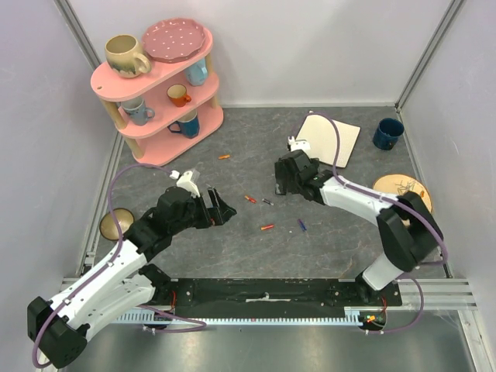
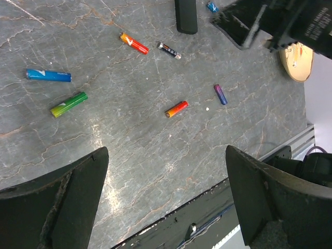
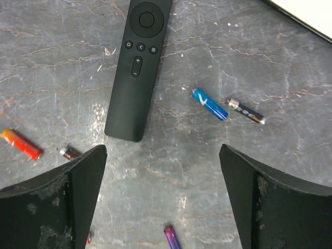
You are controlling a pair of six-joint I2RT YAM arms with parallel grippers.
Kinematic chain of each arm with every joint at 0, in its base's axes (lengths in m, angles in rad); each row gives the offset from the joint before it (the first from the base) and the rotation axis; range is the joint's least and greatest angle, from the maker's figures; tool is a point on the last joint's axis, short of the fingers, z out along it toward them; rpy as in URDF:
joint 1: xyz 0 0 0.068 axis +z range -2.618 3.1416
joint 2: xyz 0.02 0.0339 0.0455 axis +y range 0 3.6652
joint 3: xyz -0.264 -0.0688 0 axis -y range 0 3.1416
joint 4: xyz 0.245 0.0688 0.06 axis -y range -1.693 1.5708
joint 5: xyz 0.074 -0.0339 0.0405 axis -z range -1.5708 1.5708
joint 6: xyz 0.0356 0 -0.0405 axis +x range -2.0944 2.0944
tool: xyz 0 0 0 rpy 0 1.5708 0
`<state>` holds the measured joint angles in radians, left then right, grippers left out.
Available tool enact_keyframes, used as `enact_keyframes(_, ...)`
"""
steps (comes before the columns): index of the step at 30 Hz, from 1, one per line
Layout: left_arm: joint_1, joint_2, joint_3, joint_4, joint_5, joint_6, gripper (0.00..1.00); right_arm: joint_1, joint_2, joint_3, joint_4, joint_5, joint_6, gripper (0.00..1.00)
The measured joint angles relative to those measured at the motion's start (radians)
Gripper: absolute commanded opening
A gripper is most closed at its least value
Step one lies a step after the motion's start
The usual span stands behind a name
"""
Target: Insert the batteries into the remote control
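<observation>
The remote control (image 3: 137, 67) lies buttons up, hiding its battery side. The right gripper (image 3: 162, 161) by it and the left gripper (image 2: 166, 155) over batteries (image 2: 176, 109) beside it gape empty, likely ready to grab.

In the right wrist view, the slim black plastic remote control (image 3: 136, 72) is running off the edge at twelve o'clock; a small purple cylindrical battery (image 3: 171, 237) is getting clipped at six.

Remote control (image 3: 137, 72): button side up, on grey table (image 3: 52, 62). Blue battery (image 3: 209, 104), dark battery (image 3: 247, 111) to right; orange-red battery (image 3: 21, 144) to left; half-hidden stub (image 3: 70, 152), probably battery.
</observation>
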<state>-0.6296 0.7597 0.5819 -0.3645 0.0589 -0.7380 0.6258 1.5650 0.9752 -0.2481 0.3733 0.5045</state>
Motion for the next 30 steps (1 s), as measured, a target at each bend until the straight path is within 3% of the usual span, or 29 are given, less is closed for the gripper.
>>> enact_keyframes(12, 0.0, -0.016, -0.034, 0.0, 0.013, 0.0, 0.96, 0.0, 0.267, 0.183, 0.0, 0.002, 0.103, 0.96)
enact_keyframes(26, 0.0, -0.029, -0.048, 0.0, 0.013, 0.0, 0.94, 0.0, 0.381, 0.246, -0.008, 0.033, 0.154, 0.76)
enact_keyframes(30, 0.0, -0.029, -0.048, 0.0, 0.013, 0.0, 0.93, 0.0, 0.388, 0.254, -0.005, 0.035, 0.154, 0.65)
